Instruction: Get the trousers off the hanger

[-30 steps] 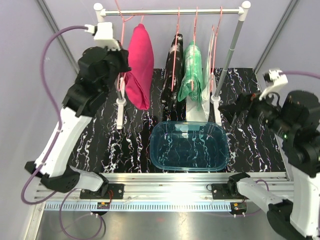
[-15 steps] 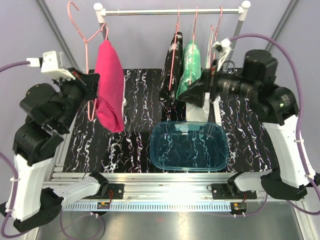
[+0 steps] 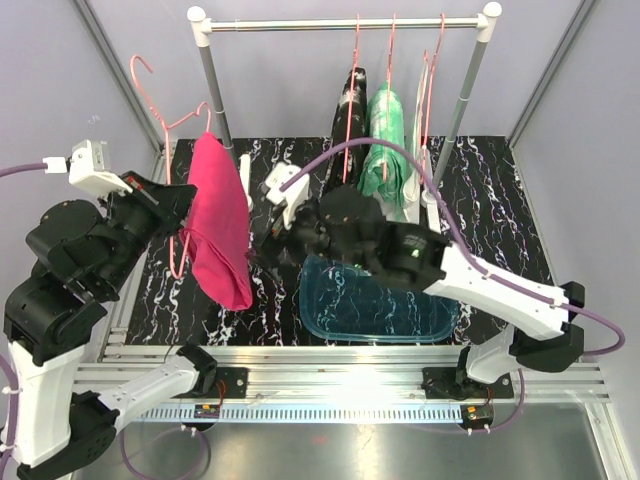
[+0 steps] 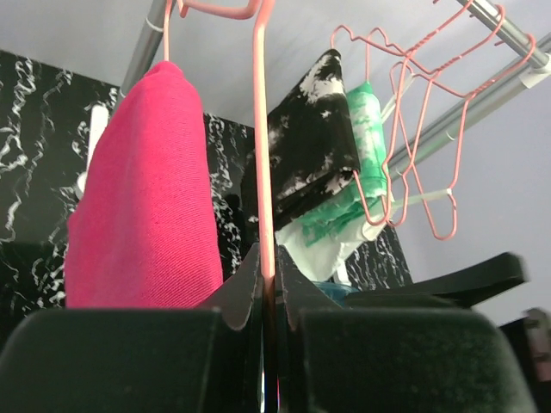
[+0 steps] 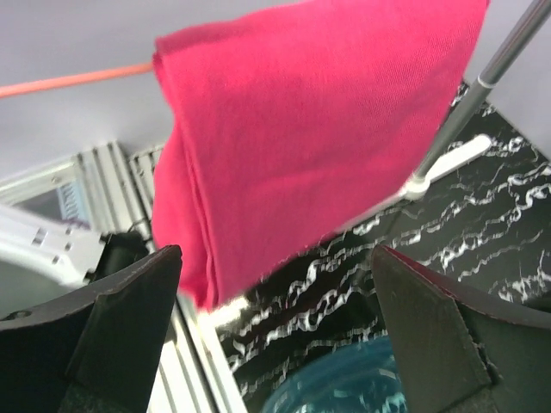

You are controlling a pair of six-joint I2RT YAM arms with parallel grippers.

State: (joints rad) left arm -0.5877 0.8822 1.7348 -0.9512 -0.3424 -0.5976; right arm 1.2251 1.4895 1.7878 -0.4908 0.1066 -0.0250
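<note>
The clothes rail (image 3: 345, 22) spans the back of the marbled table (image 3: 500, 200). The black-and-white trousers (image 3: 350, 105) and the green tie-dye trousers (image 3: 385, 135) hang from it on their hangers. In front of them, near the arms' bases, sits the blue tub (image 3: 400, 315).

The magenta trousers (image 3: 220, 235) are off the rail, hanging in the air over the left part of the table. They are folded over the bar of a pink wire hanger (image 3: 165, 105), so their long axis runs straight down, with the fold on top and the loose ends at the bottom.

The left gripper (image 4: 268, 280) is clamped on the hanger's wire. In its wrist view the pink rod passes up between the closed fingers, with the magenta cloth just to the left of it.

The right gripper (image 5: 275, 258) has its fingers spread wide and holds nothing. From above it sits just beside the right edge of the magenta cloth, facing it across a small gap. In its own view the cloth fills the space ahead between the two fingers, and its lower hem droops toward the left one.

So the cloth lies straight ahead of the right gripper and slightly above it. That arm is the free one — the left is taken up holding the hanger — so the grasp and the pull off the bar look like its job.
</note>
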